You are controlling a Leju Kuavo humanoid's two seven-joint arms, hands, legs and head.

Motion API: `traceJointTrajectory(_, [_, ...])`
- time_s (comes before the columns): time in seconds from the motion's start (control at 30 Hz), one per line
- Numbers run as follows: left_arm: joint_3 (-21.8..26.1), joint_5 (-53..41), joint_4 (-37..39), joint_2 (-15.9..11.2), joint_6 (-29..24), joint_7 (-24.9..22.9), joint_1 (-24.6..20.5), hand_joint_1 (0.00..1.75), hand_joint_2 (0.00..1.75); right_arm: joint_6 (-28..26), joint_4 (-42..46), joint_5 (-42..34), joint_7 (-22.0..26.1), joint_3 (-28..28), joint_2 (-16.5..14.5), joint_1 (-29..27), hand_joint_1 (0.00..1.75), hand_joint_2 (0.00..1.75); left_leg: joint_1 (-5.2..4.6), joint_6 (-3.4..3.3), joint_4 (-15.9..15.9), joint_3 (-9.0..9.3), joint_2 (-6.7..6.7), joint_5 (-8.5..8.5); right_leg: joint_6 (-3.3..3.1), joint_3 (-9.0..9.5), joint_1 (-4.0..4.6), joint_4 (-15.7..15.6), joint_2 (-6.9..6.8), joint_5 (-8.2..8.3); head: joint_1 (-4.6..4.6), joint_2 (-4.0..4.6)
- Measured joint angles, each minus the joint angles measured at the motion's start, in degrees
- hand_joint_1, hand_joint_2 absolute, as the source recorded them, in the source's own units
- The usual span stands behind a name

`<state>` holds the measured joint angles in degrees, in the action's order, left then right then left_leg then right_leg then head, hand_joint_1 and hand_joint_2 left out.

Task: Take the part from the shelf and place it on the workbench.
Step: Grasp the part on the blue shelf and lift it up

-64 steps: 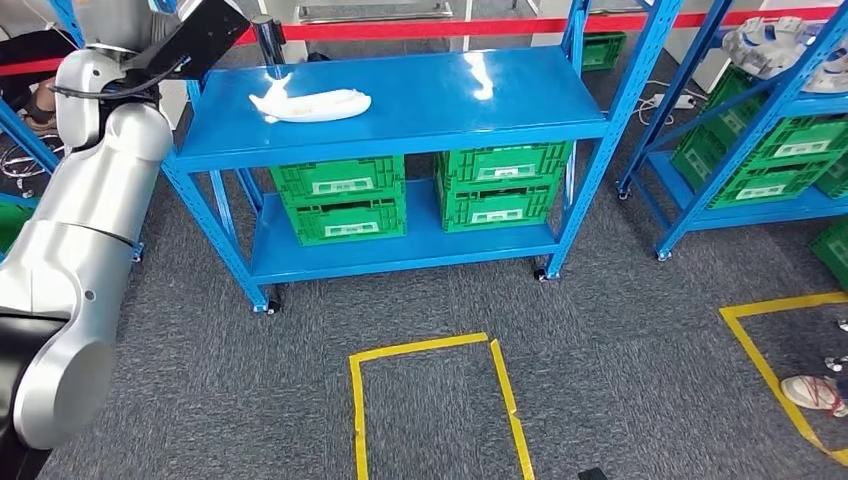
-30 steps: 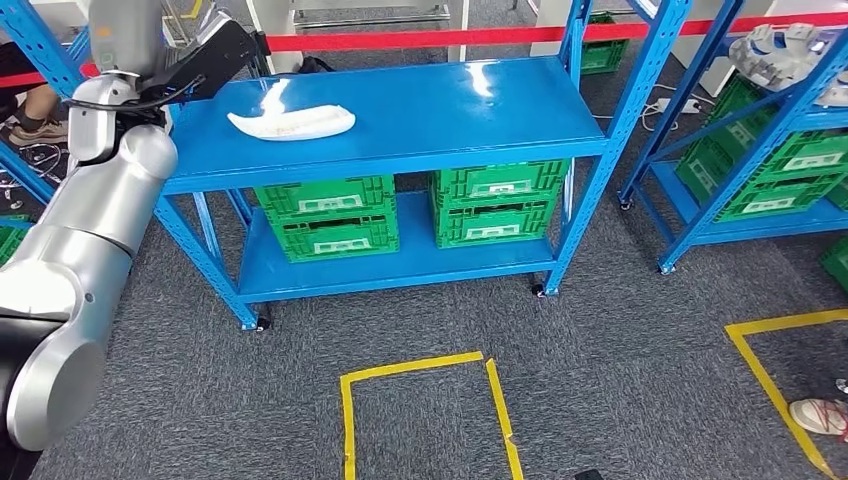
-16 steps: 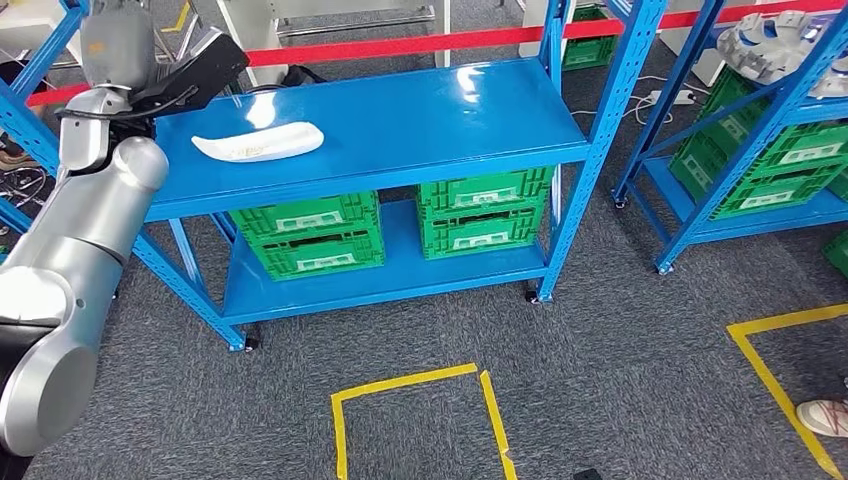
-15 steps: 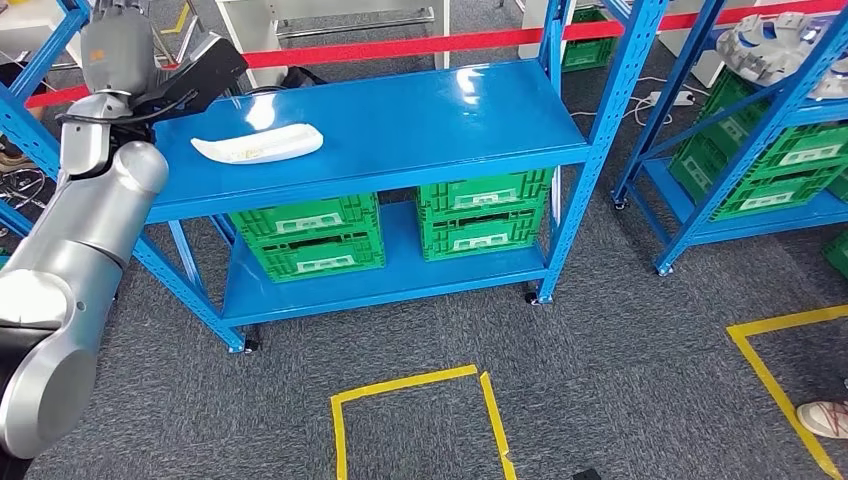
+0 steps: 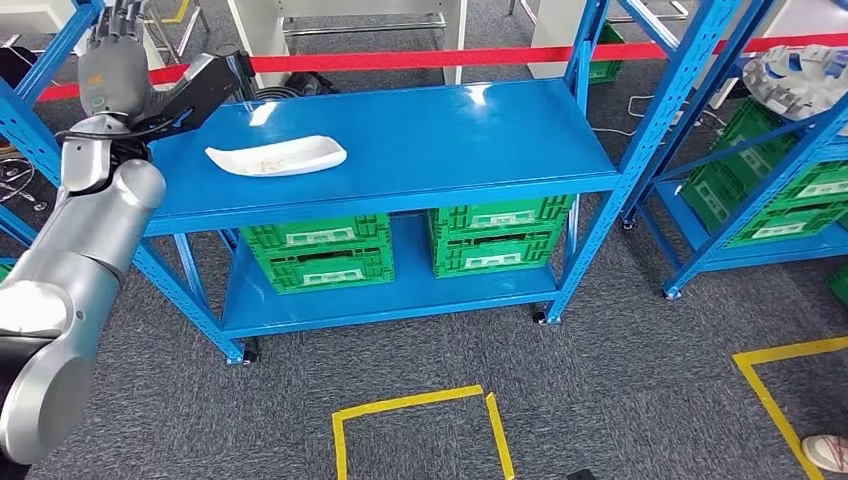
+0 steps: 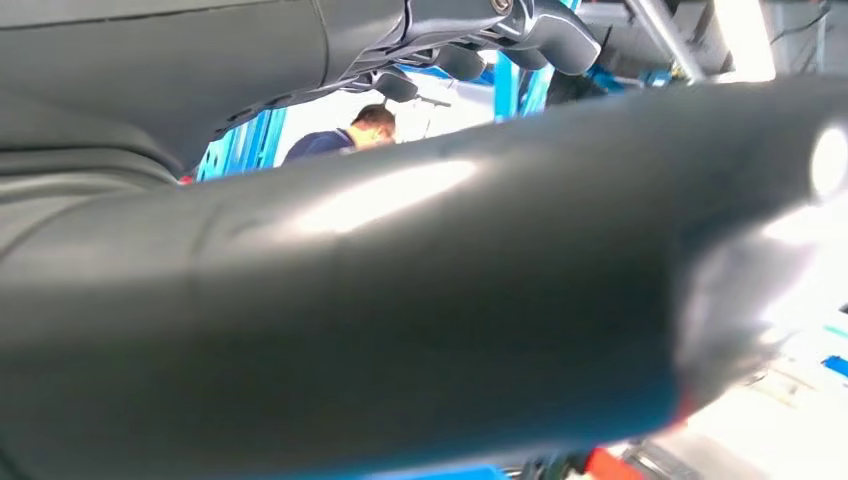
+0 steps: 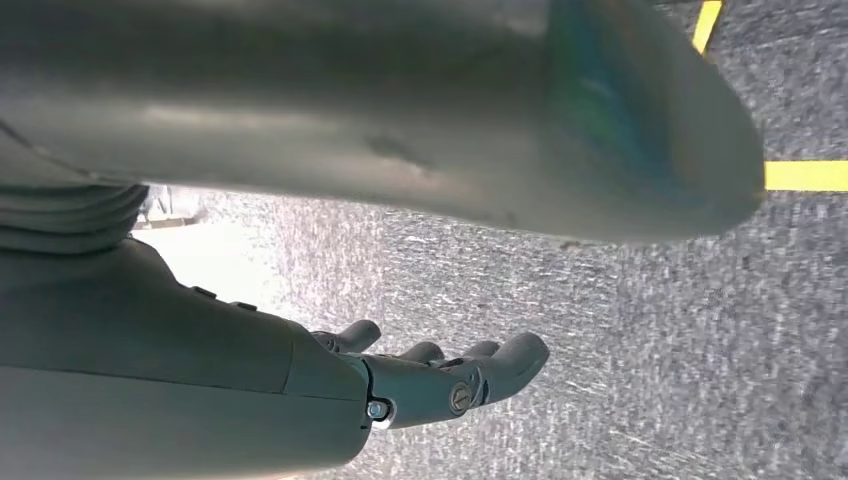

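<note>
The white elongated part [image 5: 277, 156] lies flat on the top board of the blue shelf [image 5: 450, 130], toward its left end. My left arm is raised at the left of the picture. My left hand [image 5: 112, 55] is held up beside the shelf's left post, to the left of the part and apart from it, fingers spread upward and holding nothing. In the left wrist view its thick thumb [image 6: 420, 300] crosses the picture and the dark fingers [image 6: 500, 30] hold nothing. My right hand [image 7: 440, 375] hangs over the grey carpet, fingers slightly bent, empty.
Green crates [image 5: 320, 255] [image 5: 500, 235] fill the shelf's lower board. A red tape barrier [image 5: 420, 58] runs behind. A second blue shelf [image 5: 790, 190] with green crates stands at right. Yellow tape [image 5: 420, 405] marks the floor. A person's shoe [image 5: 828, 452] is at the bottom right.
The camera has kept shifting, so the whole scene slides and tilts. The part stays on the shelf top. My left hand has stayed raised by the shelf's left end.
</note>
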<state>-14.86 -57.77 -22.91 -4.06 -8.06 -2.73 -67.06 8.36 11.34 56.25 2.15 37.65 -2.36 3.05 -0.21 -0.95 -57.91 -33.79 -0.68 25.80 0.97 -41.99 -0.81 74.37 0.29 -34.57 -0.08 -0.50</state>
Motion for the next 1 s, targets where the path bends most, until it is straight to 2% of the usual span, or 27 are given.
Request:
traceJointTrajectory(0.03, [0.01,-0.08,0.09,-0.01,0.01,-0.13,0.19,0.00,0.00,0.03,0.00,0.00,-0.02,0.14,0.00,-0.05,0.00,0.00,-0.02,0.10,-0.11,0.64,-0.05,0.58,-0.09,0.13,0.01,-2.46,-0.01,1.81,0.04,0.00])
traceJointTrajectory(0.1, [0.03,-0.18,0.25,0.01,0.09,-0.31,0.33,0.00,0.00,0.03,0.00,0.00,-0.04,0.46,0.01,-0.12,0.00,0.00,-0.08,0.43,-0.43,1.82,-0.06,1.82,-0.56,1.85,0.16,-9.99,-0.06,7.68,0.12,0.00])
traceJointTrajectory(0.13, [0.05,-0.20,0.38,-0.01,0.23,-0.37,0.34,0.00,0.00,0.05,0.00,0.00,-0.03,0.60,0.02,-0.11,0.00,0.00,-0.13,0.70,-0.52,2.16,-0.11,2.33,-0.82,2.62,0.30,-12.85,-0.10,9.62,0.15,0.00])
traceJointTrajectory(0.17, [0.08,-0.22,0.51,-0.04,0.43,-0.48,0.40,0.00,0.00,0.10,0.00,0.00,-0.02,0.69,0.01,-0.11,0.00,0.00,-0.18,1.01,-0.48,2.35,-0.16,2.75,-1.10,3.14,0.44,-14.57,-0.13,10.81,0.17,0.00])
traceJointTrajectory(0.2, [0.11,-0.26,0.65,-0.10,0.62,-0.60,0.48,0.00,0.00,0.15,0.00,0.00,0.00,0.75,0.00,-0.11,0.00,0.00,-0.24,1.38,-0.58,2.52,-0.23,2.92,-1.34,3.36,0.56,-15.18,-0.15,10.95,0.15,0.00])
traceJointTrajectory(0.27, [0.15,-0.34,0.72,-0.30,0.89,-0.80,0.66,0.00,0.00,0.26,0.01,-0.01,0.04,0.83,-0.03,-0.11,0.00,0.00,-0.20,2.04,-0.84,2.77,-0.24,3.12,-1.95,4.28,0.43,-15.59,-0.15,10.83,0.15,0.00])
traceJointTrajectory(0.33, [0.22,-0.38,0.82,-0.58,0.97,-0.96,0.72,0.00,0.00,0.28,0.02,-0.01,0.03,0.97,-0.03,-0.05,0.00,0.00,-0.10,2.60,-3.98,1.51,-0.06,3.61,-2.65,5.47,0.19,-15.91,-0.12,10.39,-0.02,0.00])
traceJointTrajectory(0.43, [0.39,-0.39,1.19,-1.02,1.26,-1.25,1.09,0.00,0.00,0.26,0.02,-0.01,-0.02,1.15,0.00,-0.03,0.00,0.00,0.34,3.44,-14.06,-4.88,0.15,6.99,-3.06,6.95,0.03,-16.05,0.02,9.21,-0.36,0.00])
traceJointTrajectory(0.47, [0.43,-0.39,1.33,-1.13,1.38,-1.35,1.36,0.00,0.00,0.26,0.02,-0.02,-0.05,1.19,0.00,-0.09,0.00,0.00,0.50,3.67,-16.07,-6.71,0.19,7.83,-3.00,7.42,0.01,-16.04,0.08,8.74,-0.41,0.00])
traceJointTrajectory(0.5, [0.47,-0.38,1.46,-1.24,1.46,-1.46,1.59,0.00,0.00,0.27,0.02,-0.02,-0.09,1.24,0.00,-0.15,0.00,0.00,0.62,3.83,-16.21,-7.65,0.24,7.51,-2.90,7.97,-0.02,-16.03,0.13,8.27,-0.45,0.00])
traceJointTrajectory(0.53, [0.50,-0.38,1.56,-1.32,1.51,-1.59,1.74,0.00,0.00,0.28,0.02,-0.02,-0.13,1.30,0.00,-0.17,0.00,0.00,0.71,3.87,-14.27,-7.54,0.31,5.76,-2.76,8.61,-0.06,-16.02,0.17,7.77,-0.48,0.00])
traceJointTrajectory(0.6, [0.62,-0.37,1.68,-1.46,1.56,-1.77,1.83,0.00,0.00,0.32,0.02,-0.02,-0.14,1.44,0.00,-0.13,0.00,0.00,0.75,3.74,-6.64,-5.26,0.45,0.14,-2.34,9.94,-0.12,-16.00,0.18,6.75,-0.53,0.00])
traceJointTrajectory(0.63, [0.69,-0.38,1.77,-1.51,1.55,-1.80,1.83,0.00,0.00,0.34,0.02,-0.02,-0.14,1.51,0.01,-0.08,0.00,0.00,0.65,3.54,-3.25,-4.13,0.55,-1.20,-2.06,10.39,-0.11,-15.97,0.19,6.31,-0.56,0.00])
traceJointTrajectory(0.67, [0.77,-0.42,1.85,-1.52,1.53,-1.81,1.85,0.00,0.00,0.38,0.02,-0.02,-0.15,1.58,0.02,-0.02,0.00,0.00,0.51,3.23,-1.16,-3.28,0.64,-1.80,-1.70,10.62,-0.09,-16.00,0.17,5.93,-0.59,0.00])
traceJointTrajectory(0.7, [0.84,-0.50,1.93,-1.49,1.51,-1.82,1.91,0.00,0.00,0.43,0.02,-0.01,-0.15,1.64,0.04,0.00,0.00,0.00,0.38,2.85,-0.28,-2.90,0.68,-1.67,-1.30,10.78,-0.04,-15.88,0.13,5.75,-0.63,0.00])
traceJointTrajectory(0.73, [0.90,-0.65,1.98,-1.45,1.46,-1.82,1.98,0.00,0.00,0.46,0.02,0.02,-0.15,1.72,0.05,0.00,0.00,0.00,0.31,2.37,-0.15,-2.62,0.69,-1.22,-0.93,10.90,0.02,-15.81,0.09,5.65,-0.62,0.00])
traceJointTrajectory(0.77, [0.95,-0.87,1.97,-1.32,1.43,-1.81,2.06,0.00,0.00,0.51,0.02,0.07,-0.16,1.83,0.08,0.01,0.00,0.00,0.39,1.91,-0.11,-2.21,0.63,-1.56,-0.62,10.91,0.03,-15.58,0.00,5.50,-0.60,0.00])
traceJointTrajectory(0.83, [1.21,-1.34,1.93,-1.08,1.34,-1.83,2.01,0.00,0.00,0.55,0.02,0.22,-0.13,2.05,0.08,0.06,0.00,0.00,0.59,1.09,0.04,-1.43,0.55,-1.48,-0.22,9.75,0.01,-12.86,-0.08,5.07,-0.39,0.00])
traceJointTrajectory(0.87, [1.38,-1.49,1.91,-0.89,1.33,-1.85,1.97,0.00,0.00,0.55,0.02,0.28,-0.11,2.13,0.09,0.11,0.00,0.00,0.62,0.75,0.10,-1.05,0.52,-1.28,-0.09,8.07,-0.04,-10.01,-0.10,4.31,-0.28,0.00])
traceJointTrajectory(0.93, [1.67,-1.59,1.97,-0.57,1.33,-1.96,2.06,0.00,0.00,0.56,0.02,0.33,-0.08,2.23,0.08,0.11,0.00,0.00,0.46,0.30,0.07,-0.54,0.43,-0.61,0.13,3.32,-0.03,-2.76,-0.10,1.78,-0.01,0.00])
traceJointTrajectory(0.97, [1.73,-1.62,2.01,-0.41,1.33,-2.04,2.20,0.00,0.00,0.56,0.02,0.33,-0.08,2.29,0.09,0.06,0.00,0.00,0.35,0.23,0.02,-0.24,0.35,-0.23,0.17,1.18,-0.02,-0.22,-0.09,0.87,0.06,0.00])
traceJointTrajectory(1.0, [1.77,-1.66,2.04,-0.30,1.35,-2.14,2.31,0.00,0.00,0.56,0.02,0.34,-0.10,2.35,0.09,0.01,0.00,0.00,0.27,0.22,-0.05,0.13,0.27,0.19,0.15,-0.18,-0.01,0.57,-0.09,0.99,0.13,0.00])
